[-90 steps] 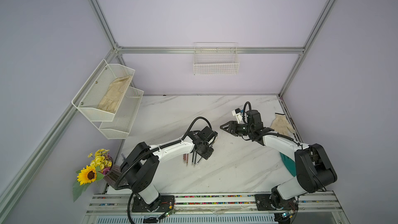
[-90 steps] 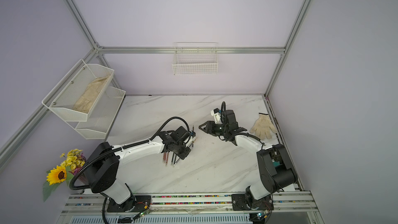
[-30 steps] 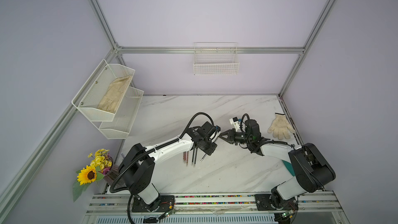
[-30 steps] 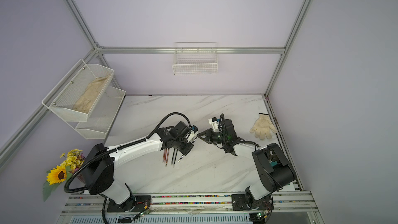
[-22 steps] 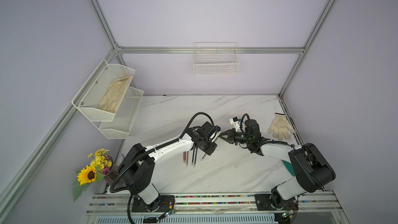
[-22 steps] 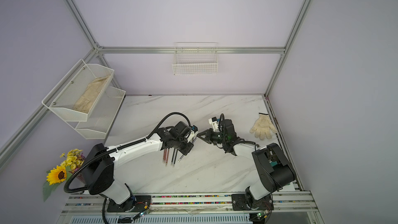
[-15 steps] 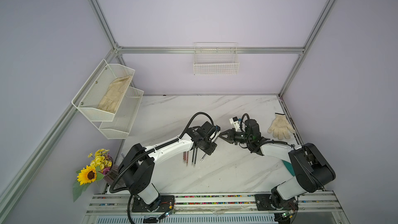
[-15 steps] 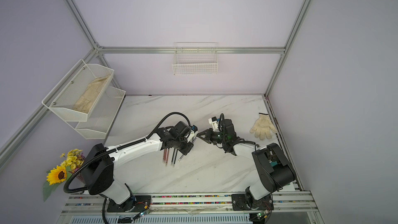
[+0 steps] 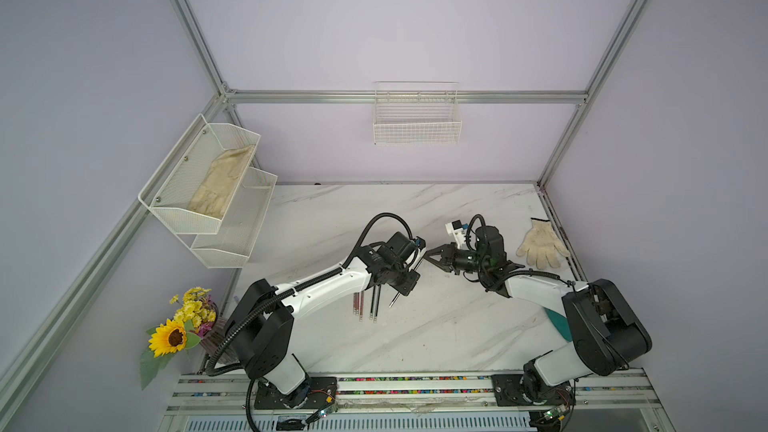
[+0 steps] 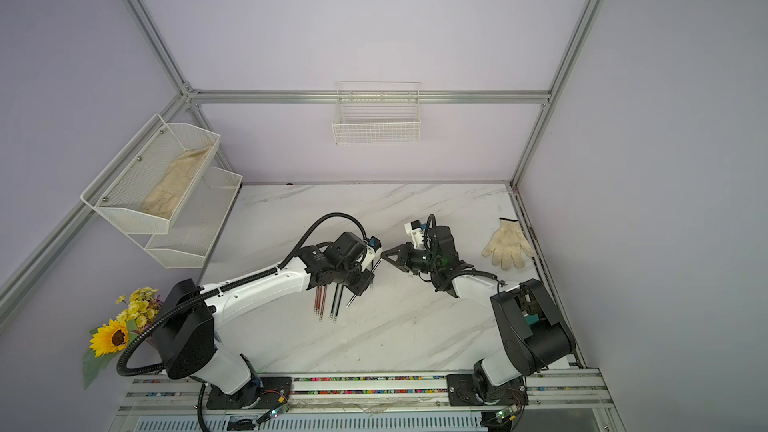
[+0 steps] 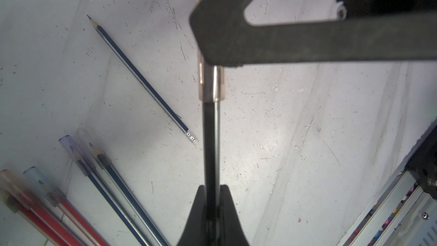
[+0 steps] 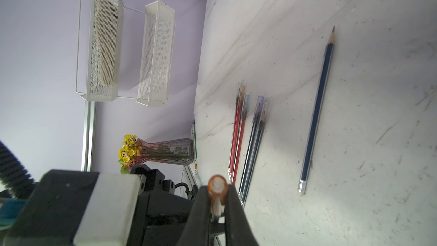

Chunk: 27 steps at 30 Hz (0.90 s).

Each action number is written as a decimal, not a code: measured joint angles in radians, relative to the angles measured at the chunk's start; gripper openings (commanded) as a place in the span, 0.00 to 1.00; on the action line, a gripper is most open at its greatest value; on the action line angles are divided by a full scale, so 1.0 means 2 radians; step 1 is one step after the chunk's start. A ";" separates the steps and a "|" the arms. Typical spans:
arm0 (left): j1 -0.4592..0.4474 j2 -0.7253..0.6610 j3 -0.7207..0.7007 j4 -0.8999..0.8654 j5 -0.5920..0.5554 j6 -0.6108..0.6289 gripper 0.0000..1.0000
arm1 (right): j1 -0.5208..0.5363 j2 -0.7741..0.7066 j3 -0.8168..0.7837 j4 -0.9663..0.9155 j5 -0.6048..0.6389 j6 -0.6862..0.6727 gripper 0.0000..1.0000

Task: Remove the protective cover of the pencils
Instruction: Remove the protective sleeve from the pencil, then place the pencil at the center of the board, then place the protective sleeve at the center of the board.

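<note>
Item: thin dark pencil (image 11: 210,138), shaft clamped in my left end effector (image 11: 211,191); right end effector (image 12: 217,189) pinching its translucent orange cap (image 11: 210,86) for pull-off.

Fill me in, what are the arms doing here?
The left gripper holds a dark pencil by its shaft, while the right gripper is clamped on the tinted cap at its far end. The cap is not off yet. One bare pencil lies on the table, with several capped pencils grouped nearby.
</note>
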 measured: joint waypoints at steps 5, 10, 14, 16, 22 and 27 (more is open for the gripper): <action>0.001 -0.007 0.000 -0.012 0.001 -0.002 0.00 | -0.017 0.000 0.011 -0.006 0.019 -0.001 0.02; 0.000 -0.020 0.000 -0.011 0.006 -0.002 0.00 | -0.023 0.000 0.020 -0.026 0.037 -0.008 0.02; -0.002 -0.022 0.000 -0.011 0.005 -0.002 0.00 | -0.025 0.000 0.043 -0.070 0.059 -0.033 0.03; -0.002 -0.022 0.000 -0.011 0.005 -0.002 0.00 | -0.025 0.000 0.065 -0.105 0.077 -0.056 0.02; -0.002 -0.022 -0.001 -0.011 -0.007 -0.008 0.00 | -0.032 0.015 0.121 -0.200 0.151 -0.109 0.03; 0.002 -0.020 -0.001 -0.012 -0.024 -0.032 0.00 | -0.051 0.048 0.136 -0.264 0.211 -0.124 0.00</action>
